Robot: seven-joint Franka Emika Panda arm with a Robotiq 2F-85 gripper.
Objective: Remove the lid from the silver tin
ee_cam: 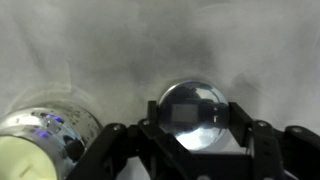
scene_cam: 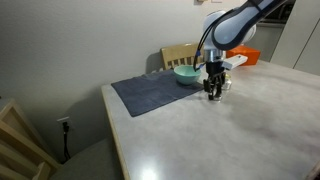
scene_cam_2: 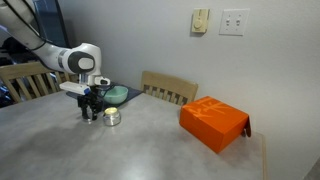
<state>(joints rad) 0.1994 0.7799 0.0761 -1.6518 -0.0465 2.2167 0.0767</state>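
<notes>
In the wrist view my gripper (ee_cam: 196,138) is shut on the lid (ee_cam: 193,108), a small round shiny silver cap held between the two black fingers. The silver tin (ee_cam: 45,140) stands open just to the left of the lid, with pale contents showing inside. In an exterior view the tin (scene_cam_2: 112,118) sits on the table right beside my gripper (scene_cam_2: 90,112), which is low over the tabletop. In the exterior view from the opposite side my gripper (scene_cam: 213,92) points down next to the teal bowl. The lid is too small to make out in both exterior views.
A teal bowl (scene_cam: 186,74) sits on a dark grey mat (scene_cam: 150,93) just behind the gripper; it also shows as the teal bowl (scene_cam_2: 117,94). An orange box (scene_cam_2: 213,123) lies on the table (scene_cam_2: 150,150). A wooden chair (scene_cam_2: 168,88) stands at the table's edge.
</notes>
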